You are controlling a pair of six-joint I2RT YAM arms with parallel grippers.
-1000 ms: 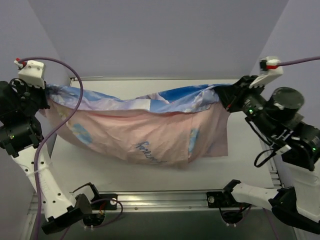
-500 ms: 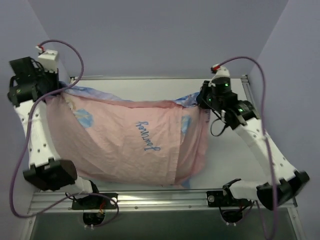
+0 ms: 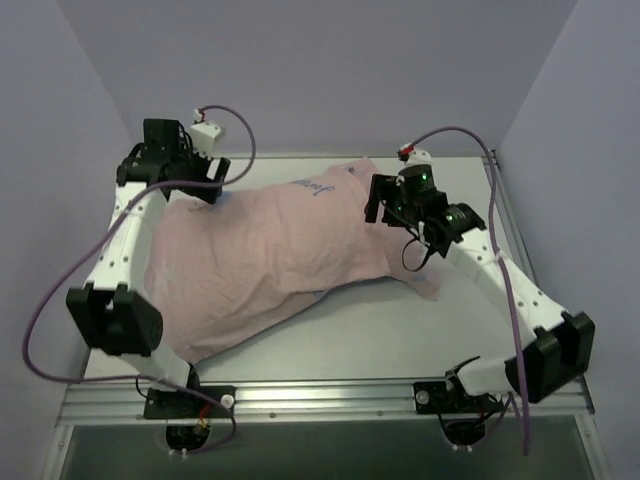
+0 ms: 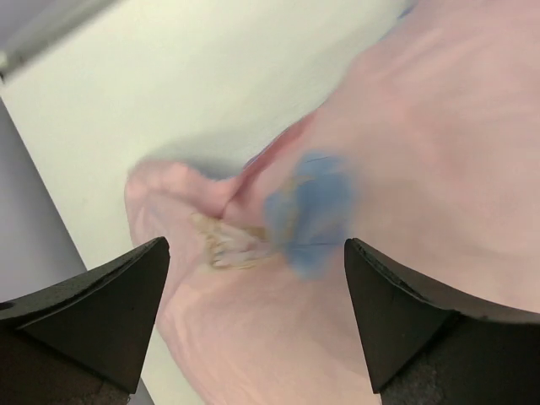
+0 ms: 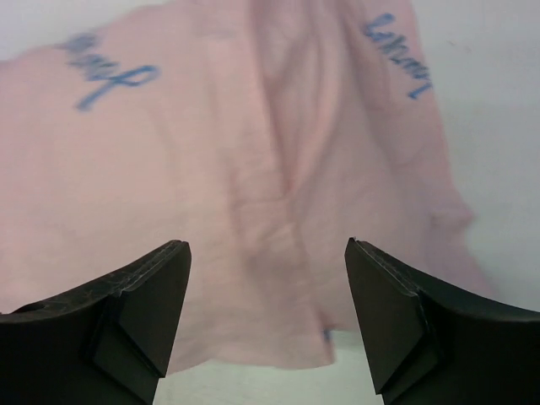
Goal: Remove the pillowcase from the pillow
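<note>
The pillowcase [image 3: 270, 250] lies spread on the table, pale pink reverse side up, with blue lettering near its far edge. My left gripper [image 3: 200, 185] hovers open over its far left corner. In the left wrist view the pink pillowcase [image 4: 405, 152], with a blue print patch, lies below the left gripper [image 4: 253, 249], nothing between the jaws. My right gripper [image 3: 378, 208] stands open over the pillowcase's far right edge. The right wrist view shows the pink pillowcase [image 5: 211, 169] beneath the right gripper [image 5: 266, 245], jaws apart and unloaded. The pillow is hidden or out of view.
The white table [image 3: 420, 330] shows bare in front and to the right of the cloth. Lilac walls close in the left, back and right sides. A metal rail [image 3: 320, 395] with both arm bases runs along the near edge.
Both grippers have opened and let go of the pillowcase. It was hanging stretched between them and now lies flat on the table. Both arms have swung inward and down over the far edge.
</note>
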